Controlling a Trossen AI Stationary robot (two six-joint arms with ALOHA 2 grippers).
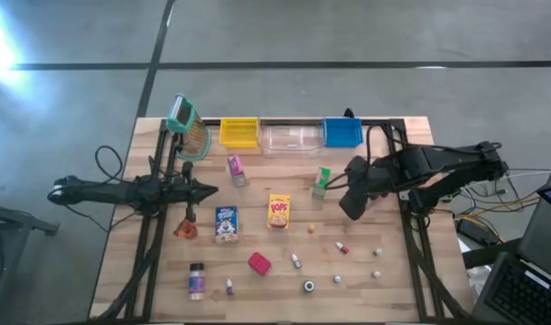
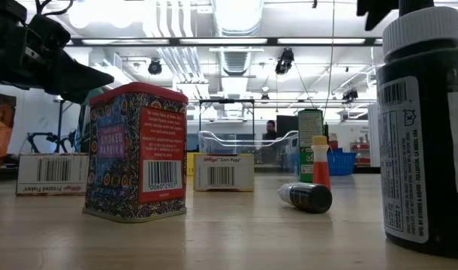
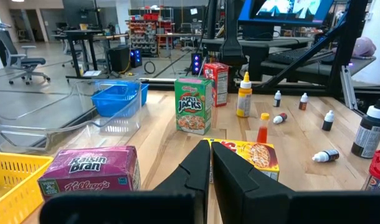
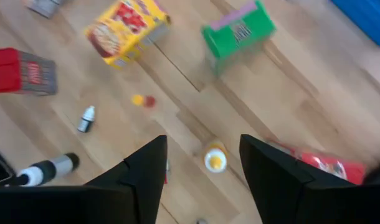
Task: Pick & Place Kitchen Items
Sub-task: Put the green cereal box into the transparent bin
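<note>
Green cardboard cereal box (image 1: 322, 181) stands at nine o'clock of the right hand (image 1: 350, 206), open and empty, which must descend and close; left hand (image 1: 208, 190) shut, idle.

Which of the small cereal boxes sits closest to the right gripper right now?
The green Apple Jacks box. It stands just beside the right gripper, toward the bins; the yellow Pops box and blue box lie farther toward the left arm.

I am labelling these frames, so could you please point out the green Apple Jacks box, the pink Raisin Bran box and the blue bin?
Green Apple Jacks box (image 3: 194, 104), left wrist view, front panel.
Pink Raisin Bran box (image 3: 90, 168), left wrist view, printed face.
Blue bin (image 1: 342, 133), high view, inside floor.
</note>
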